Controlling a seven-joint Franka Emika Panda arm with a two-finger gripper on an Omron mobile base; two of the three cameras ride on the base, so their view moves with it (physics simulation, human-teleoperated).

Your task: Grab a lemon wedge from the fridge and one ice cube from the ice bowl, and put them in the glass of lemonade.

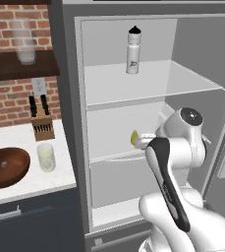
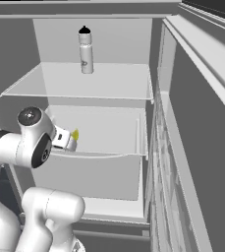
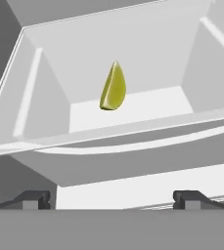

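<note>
While spread wide and empty, end effector (image 3: 111,197) aimed at lemon wedge (image 3: 113,87) standing on middle shelf (image 3: 133,110) inside open fridge (image 1: 148,78).

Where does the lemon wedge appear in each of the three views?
Left base view: the lemon wedge sits at centre, on the fridge's middle shelf.
Right base view: left of centre, beside the arm.
Hand view: upper centre.
Shared landmark: the middle shelf's front edge.
</note>
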